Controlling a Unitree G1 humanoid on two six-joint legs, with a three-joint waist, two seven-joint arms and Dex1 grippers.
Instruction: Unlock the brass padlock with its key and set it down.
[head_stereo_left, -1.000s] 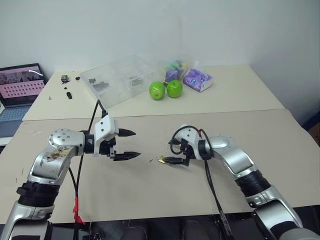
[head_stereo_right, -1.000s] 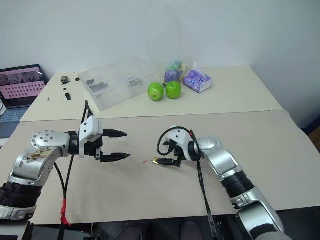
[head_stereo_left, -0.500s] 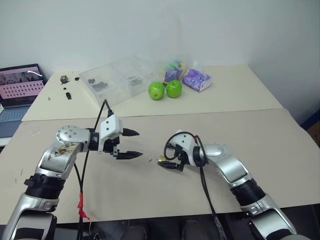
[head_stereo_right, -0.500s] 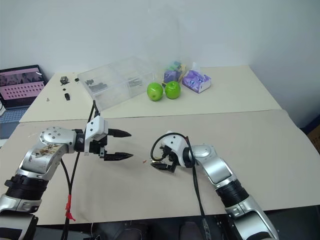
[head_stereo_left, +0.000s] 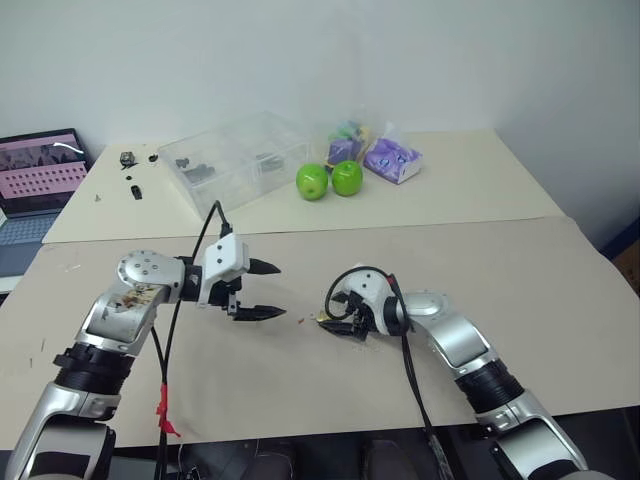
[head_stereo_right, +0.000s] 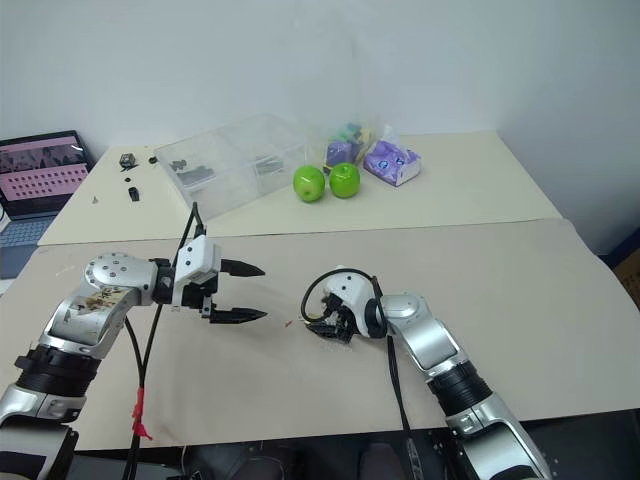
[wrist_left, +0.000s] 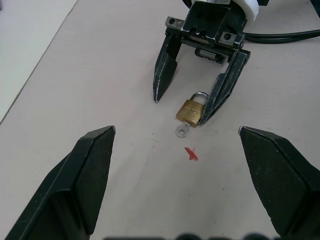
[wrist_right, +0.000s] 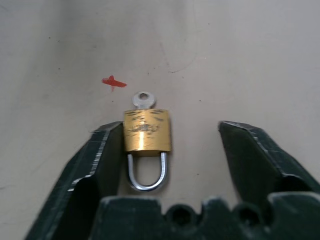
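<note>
closing in on the brass padlock (wrist_right: 147, 131) now: my right gripper (wrist_left: 192, 96) has sunk from where it hovered a second ago and its jaws, wide then, have begun to narrow. they still stand apart, one finger (wrist_right: 98, 157) touching the lock's side, the other clear of it. the padlock lies flat on the table (head_stereo_left: 520, 270) between them, the key (wrist_right: 143, 99) sticking out of its end, a small red speck (wrist_left: 191, 154) just beside. my left gripper (head_stereo_left: 266, 291) hangs spread open nearby, empty. i judge a grasp is coming; unlocking not yet begun
</note>
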